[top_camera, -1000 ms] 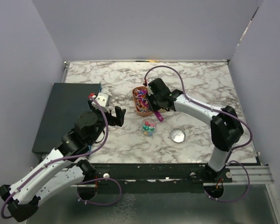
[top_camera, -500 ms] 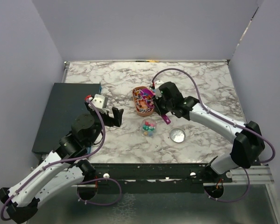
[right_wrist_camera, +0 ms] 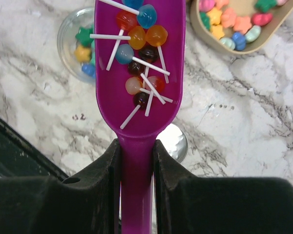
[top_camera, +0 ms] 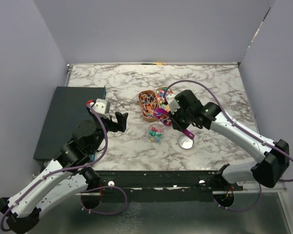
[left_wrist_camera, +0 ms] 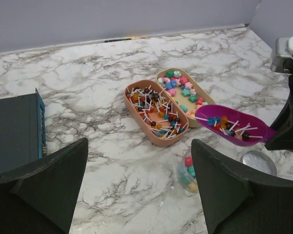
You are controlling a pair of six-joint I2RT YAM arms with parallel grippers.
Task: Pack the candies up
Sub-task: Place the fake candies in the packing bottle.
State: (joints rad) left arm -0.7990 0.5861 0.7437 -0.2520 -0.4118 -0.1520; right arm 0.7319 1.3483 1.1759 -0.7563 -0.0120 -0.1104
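Pinches purple scoop [right_wrist_camera: 136, 63] by handle w/ rt gripper [right_wrist_camera: 136, 157], fingers pressed on it from both sides. Carries heap of mini lollipops [right_wrist_camera: 136, 39] in bowl, straight ahead of fingers. Clear jar [right_wrist_camera: 62, 46] ahead-left of rt gripper, partly under scoop's left edge, w/ star candies [right_wrist_camera: 83, 36] inside. More of them in tan tray [right_wrist_camera: 205, 36], ahead-right.

Main risk: spill. Scoop lip narrower than jar mouth, but prob. overshoot onto table if tipped fast or off-centre. Also worry re white sticks: may bridge across rim, jam, or drag neighbours out. Could knock jar over w/ scoop edge too: small, light-looking, unheld. No help from left gripper [left_wrist_camera: 139, 146]: spread wide, gripping nothing, jar ahead-right of it and apart. Lid [right_wrist_camera: 175, 141] just under handle, close ahead of rt fingers, so liable to get nudged on a low pass.

Underneath: marble-look tabletop [top_camera: 112, 78], white w/ grey veins, looks smooth and hard, so prob. bounce and roll for anything dropped. Dark box [top_camera: 68, 112] off to left of left gripper. Plain pale lilac walls [top_camera: 136, 29] behind and at both sides.
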